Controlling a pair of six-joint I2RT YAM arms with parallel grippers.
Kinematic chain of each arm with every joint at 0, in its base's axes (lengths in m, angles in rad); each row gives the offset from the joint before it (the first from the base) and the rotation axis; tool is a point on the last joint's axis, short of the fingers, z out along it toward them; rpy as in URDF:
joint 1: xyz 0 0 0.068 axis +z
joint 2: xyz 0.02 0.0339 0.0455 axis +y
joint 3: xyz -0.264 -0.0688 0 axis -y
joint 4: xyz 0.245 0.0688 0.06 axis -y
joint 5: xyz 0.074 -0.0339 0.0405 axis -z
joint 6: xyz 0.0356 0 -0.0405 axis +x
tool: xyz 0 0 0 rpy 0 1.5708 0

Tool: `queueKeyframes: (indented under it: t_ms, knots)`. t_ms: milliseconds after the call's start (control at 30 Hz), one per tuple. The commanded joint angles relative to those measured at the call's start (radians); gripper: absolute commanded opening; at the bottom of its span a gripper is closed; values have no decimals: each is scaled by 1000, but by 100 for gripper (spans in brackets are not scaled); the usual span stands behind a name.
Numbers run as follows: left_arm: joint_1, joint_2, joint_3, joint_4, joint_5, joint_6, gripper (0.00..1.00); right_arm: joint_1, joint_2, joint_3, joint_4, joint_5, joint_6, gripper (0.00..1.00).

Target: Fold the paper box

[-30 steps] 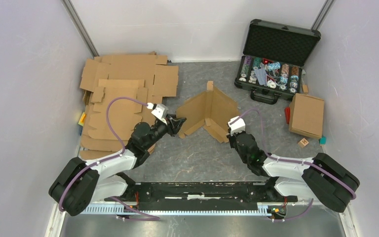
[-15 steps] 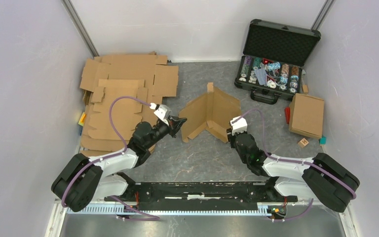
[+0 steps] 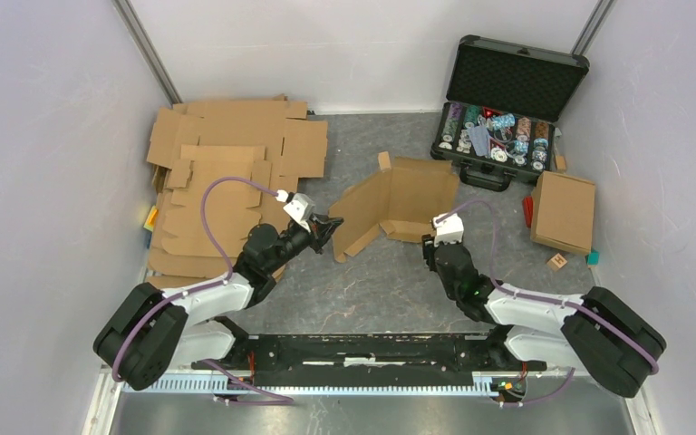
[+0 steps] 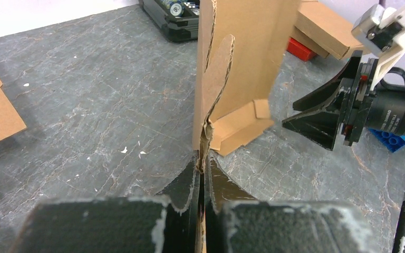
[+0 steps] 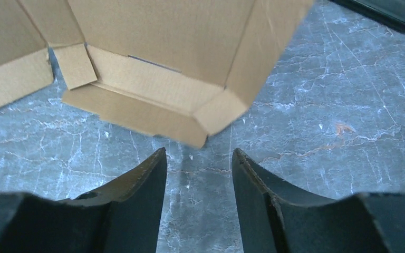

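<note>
The paper box (image 3: 401, 199) sits near the middle of the tabletop (image 3: 372, 285), a little toward the far edge. It is half raised: its panels stand at angles to one another along scored creases. The left hand (image 4: 202, 176) is closed on the wall nearest the left edge, with the thin board pinched edge-on between its pads. The right hand (image 5: 199, 154) has its fingers spread and holds nothing. It hovers just short of the box's near corner flap (image 5: 219, 113) without touching it.

The step in hand looks like raising and tucking that near side wall. To do it well, the left hand should act purely as an anchor, keeping its wall upright without squeezing harder — corrugated board dents readily under a pinch. The right hand would best slip under the low lip and press along the crease rather than across it, so the fold follows the score. Pushing at the loose corner alone would probably just slide the box, which looks light on a smooth-looking tabletop.

The board is brown and matte, with fluting showing at the cut edges and a rounded tab (image 4: 219, 63) on the gripped wall. The tabletop is grey with pale marbled veins. Flat blanks (image 3: 227, 172) of the same board lie stacked toward the far left corner.
</note>
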Motion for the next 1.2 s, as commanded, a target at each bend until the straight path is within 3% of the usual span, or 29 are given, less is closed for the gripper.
queueKeyframes:
  t_ms: [0,100,167,300,433,600,733,1033,1167]
  knots:
    - [-4,-15,2,6,30,46,2,-20,-57,-23,73,-35,0,53]
    - [-5,-5,8,6,41,48,2,-33,-57,-14,91,-72,-23,54]
    - [-6,-2,9,5,41,49,2,-68,-64,-5,68,-105,-20,61]
    - [-7,-3,12,0,42,51,2,-228,-165,-102,181,-310,23,74]
    - [-7,-12,14,-13,49,53,2,-346,-216,-86,206,-395,15,85]
    - [-8,-17,13,-19,46,56,2,-496,-102,-55,392,-619,2,81]
    - [-7,-13,16,-20,48,57,2,-549,2,-63,578,-764,-16,81]
    - [-7,-16,16,-21,48,55,2,-571,166,23,642,-796,-37,81]
    - [-7,-15,16,-21,49,54,2,-576,230,67,654,-826,-34,74]
